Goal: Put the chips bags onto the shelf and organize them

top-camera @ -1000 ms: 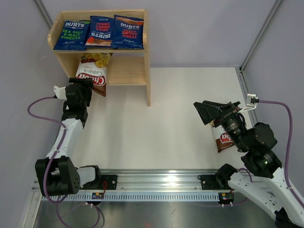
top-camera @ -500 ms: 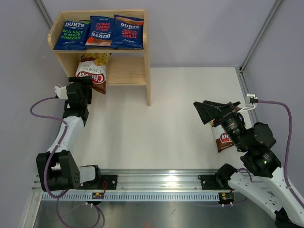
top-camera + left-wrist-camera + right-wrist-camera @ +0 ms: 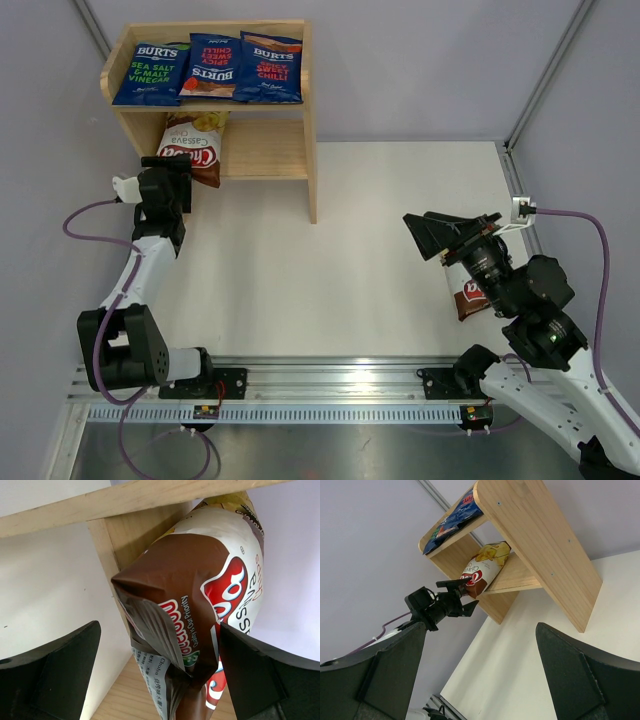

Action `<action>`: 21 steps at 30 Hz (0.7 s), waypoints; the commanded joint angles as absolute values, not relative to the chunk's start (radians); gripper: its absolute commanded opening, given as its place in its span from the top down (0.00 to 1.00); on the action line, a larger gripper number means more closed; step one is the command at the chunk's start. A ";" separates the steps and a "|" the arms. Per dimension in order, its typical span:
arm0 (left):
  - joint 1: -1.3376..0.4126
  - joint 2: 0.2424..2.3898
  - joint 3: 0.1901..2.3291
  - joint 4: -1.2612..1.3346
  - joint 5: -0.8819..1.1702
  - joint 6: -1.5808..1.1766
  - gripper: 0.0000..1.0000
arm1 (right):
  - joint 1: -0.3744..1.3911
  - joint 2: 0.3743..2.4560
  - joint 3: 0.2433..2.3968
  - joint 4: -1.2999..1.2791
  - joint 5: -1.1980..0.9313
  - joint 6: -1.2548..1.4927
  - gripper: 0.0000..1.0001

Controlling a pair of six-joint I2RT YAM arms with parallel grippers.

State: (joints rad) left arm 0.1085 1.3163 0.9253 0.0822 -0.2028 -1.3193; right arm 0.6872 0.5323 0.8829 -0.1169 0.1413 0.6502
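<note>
Start with the table [image 3: 330, 260]: white, with the shelf [image 3: 311, 170] standing at its far left corner. The shelf's top tier is full. Three Burts bags lie flat side by side, the green-lettered one [image 3: 152, 72] at the shelf's left end, then the two red ones [image 3: 213, 66] [image 3: 271, 68]. That row looks done.

On the tier below, one Chuba bag [image 3: 190, 150] sits at the shelf's left end, against the side panel. It lies slanted, and its brown bottom end hangs out past the shelf's front edge. It's in, but I'd say not tidy yet.

The left gripper [image 3: 157, 665] sits right at that overhang in front of the shelf. Its jaws are spread wide on either side of the bag's end and grip nothing. I read that as lining up to nudge or re-grip the bag.

The last Chuba bag [image 3: 468, 300] is on the table well to the right of the shelf, half hidden under the right arm. The right gripper [image 3: 440, 235] points toward the shelf, jaws wide apart and empty. That bag probably goes beside its twin on the lower tier.
</note>
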 commanded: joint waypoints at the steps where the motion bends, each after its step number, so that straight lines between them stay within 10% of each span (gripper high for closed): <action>1: 0.115 1.299 0.948 0.101 -0.230 -1.319 0.01 | 0.692 0.535 0.885 -0.074 0.179 0.626 0.00; 21: 0.121 0.954 0.850 -0.044 -0.174 -1.220 0.01 | 0.692 0.814 1.049 -0.404 0.115 0.433 0.01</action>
State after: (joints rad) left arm 0.1154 1.0355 0.8677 0.0502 -0.2050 -1.2552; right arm 0.6872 0.6956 0.9562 -0.2512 0.1272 0.5362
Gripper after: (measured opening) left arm 0.988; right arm 0.993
